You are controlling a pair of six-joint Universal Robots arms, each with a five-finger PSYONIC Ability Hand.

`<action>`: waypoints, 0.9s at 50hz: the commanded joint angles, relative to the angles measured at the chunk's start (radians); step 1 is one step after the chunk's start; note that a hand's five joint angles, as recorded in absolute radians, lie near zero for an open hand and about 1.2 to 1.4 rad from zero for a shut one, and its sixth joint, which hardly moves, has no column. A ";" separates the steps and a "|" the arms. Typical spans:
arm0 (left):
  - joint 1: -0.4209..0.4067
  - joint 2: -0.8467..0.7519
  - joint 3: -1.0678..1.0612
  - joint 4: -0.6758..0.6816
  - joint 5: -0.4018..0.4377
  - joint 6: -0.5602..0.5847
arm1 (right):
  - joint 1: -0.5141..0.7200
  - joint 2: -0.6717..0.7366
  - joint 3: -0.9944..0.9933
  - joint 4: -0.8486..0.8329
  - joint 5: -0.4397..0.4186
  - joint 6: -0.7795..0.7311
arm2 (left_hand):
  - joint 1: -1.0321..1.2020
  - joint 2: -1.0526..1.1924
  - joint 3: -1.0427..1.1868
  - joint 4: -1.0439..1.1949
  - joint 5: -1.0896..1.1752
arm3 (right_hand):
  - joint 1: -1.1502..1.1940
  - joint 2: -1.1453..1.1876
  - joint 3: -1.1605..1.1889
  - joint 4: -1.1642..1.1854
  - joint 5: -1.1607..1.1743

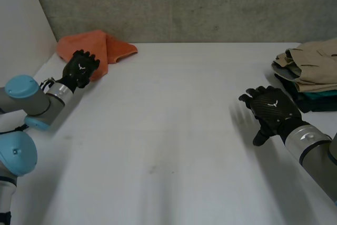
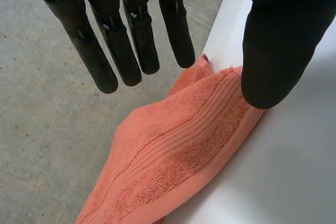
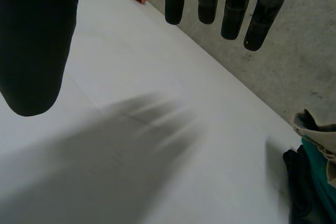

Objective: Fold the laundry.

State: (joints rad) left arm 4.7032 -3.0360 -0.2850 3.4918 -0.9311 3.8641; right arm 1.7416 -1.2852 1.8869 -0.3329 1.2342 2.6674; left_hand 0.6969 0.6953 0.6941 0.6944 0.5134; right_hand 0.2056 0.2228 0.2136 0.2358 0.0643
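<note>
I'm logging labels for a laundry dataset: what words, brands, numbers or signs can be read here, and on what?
No readable words or numbers.
Back of left hand: small white mark, too small to read.
Back of right hand: a like mark, too small to read.
The orange towel and pile of folded clothes: no tag or print visible.

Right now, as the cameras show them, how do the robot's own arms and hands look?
The left hand and right hand are black, each with a small white mark on its back. The fingers are slim black rods with rounded tips; the thumb is thicker. A silver cuff joins each wrist. The left arm is grey with round light-blue caps.
</note>
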 commanded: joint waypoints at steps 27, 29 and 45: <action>0.002 -0.018 0.015 -0.002 0.000 0.005 | -0.013 0.010 0.003 0.000 -0.002 -0.001 | 0.174 0.176 0.177 0.177 0.183 | -0.031 -0.048 -0.039 -0.061 -0.064; 0.002 -0.018 0.014 -0.002 0.000 0.005 | -0.013 0.010 0.003 0.000 -0.002 -0.001 | 0.148 0.149 0.151 0.150 0.157 | -0.031 -0.048 -0.039 -0.061 -0.064; 0.002 -0.006 -0.006 0.009 -0.029 0.003 | -0.014 0.012 0.008 -0.002 -0.002 -0.001 | -0.078 -0.077 -0.075 -0.076 -0.069 | -0.031 -0.048 -0.039 -0.061 -0.064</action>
State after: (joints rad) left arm 4.7047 -3.0498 -0.2761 3.4923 -0.9439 3.8673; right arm 1.7273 -1.2742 1.8959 -0.3333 1.2317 2.6662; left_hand 0.6202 0.6175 0.6194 0.6151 0.4354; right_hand 0.2056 0.2228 0.2136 0.2358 0.0643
